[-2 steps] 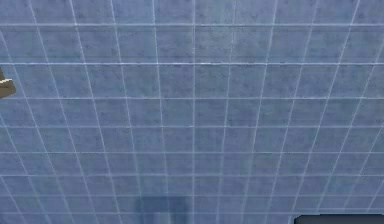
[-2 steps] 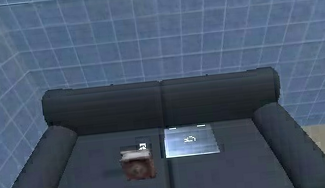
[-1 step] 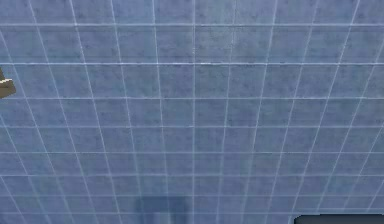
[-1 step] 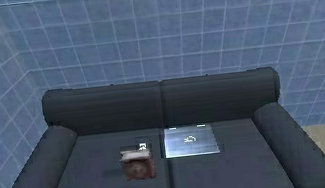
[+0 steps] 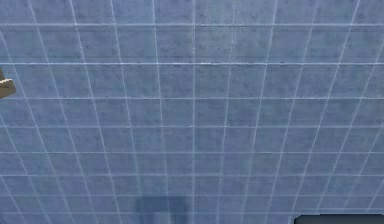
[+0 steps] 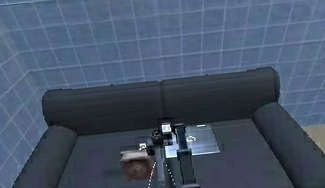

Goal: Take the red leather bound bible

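1. Forward view: I am facing a blue tiled wall (image 5: 200, 100) at close range. A small tan thing (image 5: 5, 87) is poking in at the left edge. Nothing here is helping me judge the grasp.
2. Arm side view: I am looking at a dark sofa (image 6: 101, 103) set against blue tiling.
   - The arm (image 6: 186, 175) is reaching out over the seat, with the gripper (image 6: 158, 136) at its far end above the cushions.
   - A reddish thing (image 6: 134, 165) is held up off the seat just left of the arm, at the gripper. I am taking it for the bible, though its shape is too blobby to be sure.
   - A flat grey thing (image 6: 204, 140) is lying just right of the arm.
3. Grip: I cannot tell how the fingers are standing, since the seat and its things are lying behind them, but they are holding the reddish thing.
4. Progress: I am judging the approach done and the take itself done too, as the reddish thing is held up off the seat.
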